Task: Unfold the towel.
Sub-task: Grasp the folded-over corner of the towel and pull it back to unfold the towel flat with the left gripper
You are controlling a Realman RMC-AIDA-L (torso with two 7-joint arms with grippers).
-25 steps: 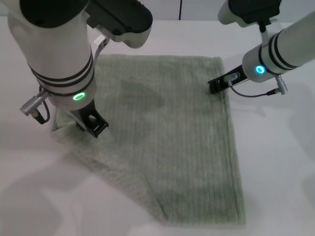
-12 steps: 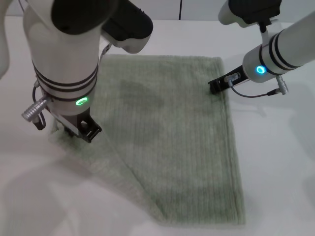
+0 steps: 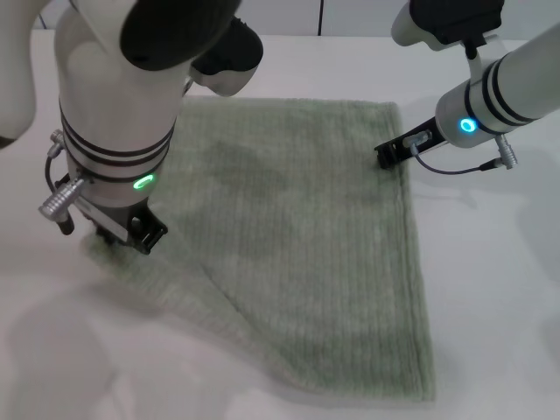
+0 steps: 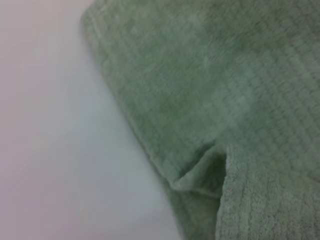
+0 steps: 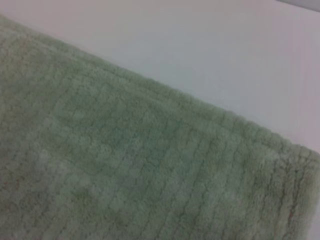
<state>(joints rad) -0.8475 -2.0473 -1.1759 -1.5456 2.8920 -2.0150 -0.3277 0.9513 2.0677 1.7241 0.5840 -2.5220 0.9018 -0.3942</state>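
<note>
The pale sage-green towel (image 3: 297,227) lies spread on the white table (image 3: 494,297), with a paler nubby flap (image 3: 179,289) still turned over at its near left. My left gripper (image 3: 133,234) is raised at the towel's left edge, shut on the cloth there. The left wrist view shows the towel's edge with a small fold (image 4: 205,170) against the table. My right gripper (image 3: 388,156) sits at the towel's far right edge, shut on the hem. The right wrist view shows the ribbed towel (image 5: 125,165) and its hemmed edge close up.
The white table surrounds the towel on all sides, with bare surface to the left (image 3: 35,332) and right. A dark seam (image 3: 321,17) runs down the back wall. No other objects are in view.
My left gripper has moved left and slightly nearer, dragging the towel's left edge outward; the turned-over flap at the near left has spread wider. The right gripper has hardly moved.
</note>
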